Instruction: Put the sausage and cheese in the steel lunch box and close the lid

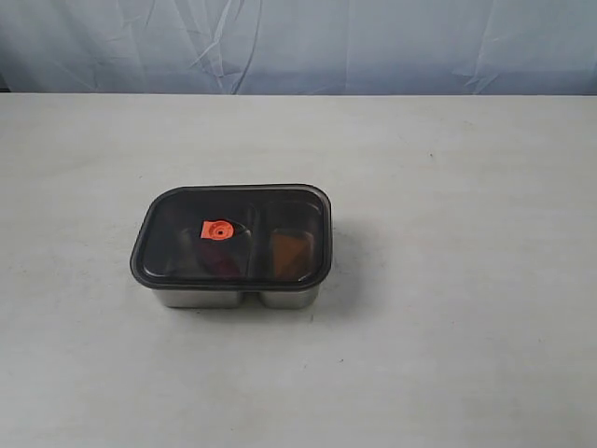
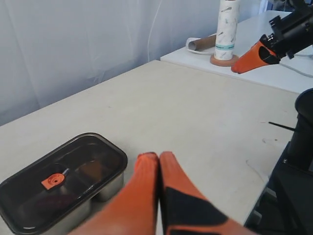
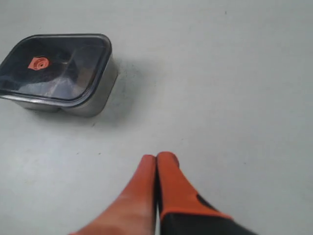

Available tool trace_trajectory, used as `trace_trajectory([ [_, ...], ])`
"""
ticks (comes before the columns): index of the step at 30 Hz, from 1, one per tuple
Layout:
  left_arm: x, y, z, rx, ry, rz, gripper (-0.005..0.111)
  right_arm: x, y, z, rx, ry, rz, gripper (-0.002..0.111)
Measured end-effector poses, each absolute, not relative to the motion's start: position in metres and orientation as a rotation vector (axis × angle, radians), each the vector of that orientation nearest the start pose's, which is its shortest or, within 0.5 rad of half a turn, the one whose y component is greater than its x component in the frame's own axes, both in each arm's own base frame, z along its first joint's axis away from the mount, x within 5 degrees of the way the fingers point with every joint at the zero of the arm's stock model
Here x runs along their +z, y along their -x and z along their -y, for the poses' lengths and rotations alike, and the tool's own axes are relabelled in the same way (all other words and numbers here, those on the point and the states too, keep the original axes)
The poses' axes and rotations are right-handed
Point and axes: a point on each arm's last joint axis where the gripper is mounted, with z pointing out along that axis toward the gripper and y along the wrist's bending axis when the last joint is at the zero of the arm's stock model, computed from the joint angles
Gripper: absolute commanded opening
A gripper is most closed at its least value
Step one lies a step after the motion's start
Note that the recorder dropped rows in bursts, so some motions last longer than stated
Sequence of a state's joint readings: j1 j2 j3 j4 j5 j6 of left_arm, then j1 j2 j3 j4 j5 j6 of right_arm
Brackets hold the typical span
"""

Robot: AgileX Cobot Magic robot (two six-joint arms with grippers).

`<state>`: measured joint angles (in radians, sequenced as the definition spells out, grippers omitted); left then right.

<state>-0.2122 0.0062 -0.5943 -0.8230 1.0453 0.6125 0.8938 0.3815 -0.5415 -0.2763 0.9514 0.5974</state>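
Jaws both together, steel lunch box (image 1: 201, 299) apart

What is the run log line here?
lid: on steel lunch box | cheese: smaller compartment | sausage: larger compartment | left gripper: shut, empty | right gripper: shut, empty

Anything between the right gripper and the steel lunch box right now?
Nothing. In the right wrist view, only bare table lies between the shut right gripper and the steel lunch box.
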Motion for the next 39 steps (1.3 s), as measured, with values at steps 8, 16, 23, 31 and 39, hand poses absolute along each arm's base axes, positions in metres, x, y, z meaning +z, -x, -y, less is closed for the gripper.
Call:
trace_trajectory([
  [8, 0.325, 0.046, 0.053, -0.731, -0.782, -1.582, 0.000, 0.288, -0.048, -0.037, 0.546, 0.386, -2.280, -0.001],
  [16, 0.325, 0.046, 0.053, -0.737, -0.783, -1.581, 0.000, 0.295, -0.051, -0.042, 0.614, 0.381, -2.195, -0.001],
  [23, 0.325, 0.046, 0.053, -0.740, -0.783, -1.580, 0.000, 0.296, -0.051, -0.042, 0.622, 0.381, -2.185, -0.001],
  [31, 0.325, 0.046, 0.053, -0.735, -0.780, -1.585, 0.000, 0.296, -0.051, -0.042, 0.623, 0.381, -2.184, -0.001],
  [39, 0.314, 0.018, 0.055, -0.506, -0.621, -1.574, 0.000, 0.296, -0.051, -0.042, 0.623, 0.381, -2.184, -0.001],
])
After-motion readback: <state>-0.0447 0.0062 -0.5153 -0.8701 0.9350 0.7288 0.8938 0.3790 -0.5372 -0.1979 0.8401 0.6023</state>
